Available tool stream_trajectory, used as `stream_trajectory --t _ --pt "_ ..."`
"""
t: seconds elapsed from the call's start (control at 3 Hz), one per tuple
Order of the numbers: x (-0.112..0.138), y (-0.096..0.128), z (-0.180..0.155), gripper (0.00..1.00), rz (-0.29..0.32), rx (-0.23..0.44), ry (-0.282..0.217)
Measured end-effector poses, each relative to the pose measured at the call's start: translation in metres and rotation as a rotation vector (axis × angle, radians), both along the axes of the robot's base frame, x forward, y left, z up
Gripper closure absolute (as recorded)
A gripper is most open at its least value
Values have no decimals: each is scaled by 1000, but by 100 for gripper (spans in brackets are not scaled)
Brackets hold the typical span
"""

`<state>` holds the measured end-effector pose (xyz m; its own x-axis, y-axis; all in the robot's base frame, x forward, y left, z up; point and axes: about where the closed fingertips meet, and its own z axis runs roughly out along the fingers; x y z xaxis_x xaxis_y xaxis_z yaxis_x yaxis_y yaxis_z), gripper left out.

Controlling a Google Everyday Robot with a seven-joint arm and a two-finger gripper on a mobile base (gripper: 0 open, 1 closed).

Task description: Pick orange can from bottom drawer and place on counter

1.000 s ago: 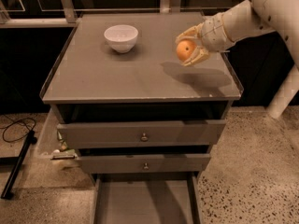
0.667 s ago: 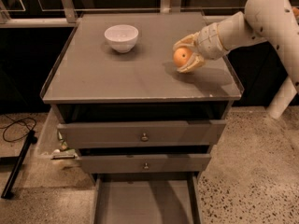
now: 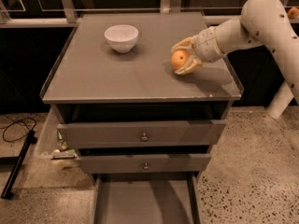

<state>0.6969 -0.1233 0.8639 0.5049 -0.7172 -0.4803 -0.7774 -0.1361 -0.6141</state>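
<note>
Count: 1 orange can [image 3: 180,59] (round, fruit-like), 1 white bowl [image 3: 121,37], 2 shut drawer fronts [image 3: 140,132], each with 1 knob [image 3: 144,136], and 1 bottom drawer [image 3: 142,202] pulled open below them.

1 gripper [image 3: 177,60], over the right side of the counter [image 3: 117,78]. Its fingers [image 3: 184,43] are opening around the orange can, one above and one below.

The can sits between the fingers, low over the counter; whether it touches the surface cannot be told. The bowl stands well apart at the left rear.
</note>
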Motion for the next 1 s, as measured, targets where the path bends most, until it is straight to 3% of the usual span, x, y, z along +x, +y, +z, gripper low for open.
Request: stream_trajectory --t 1.0 --pt "0 0 0 11 0 0 0"
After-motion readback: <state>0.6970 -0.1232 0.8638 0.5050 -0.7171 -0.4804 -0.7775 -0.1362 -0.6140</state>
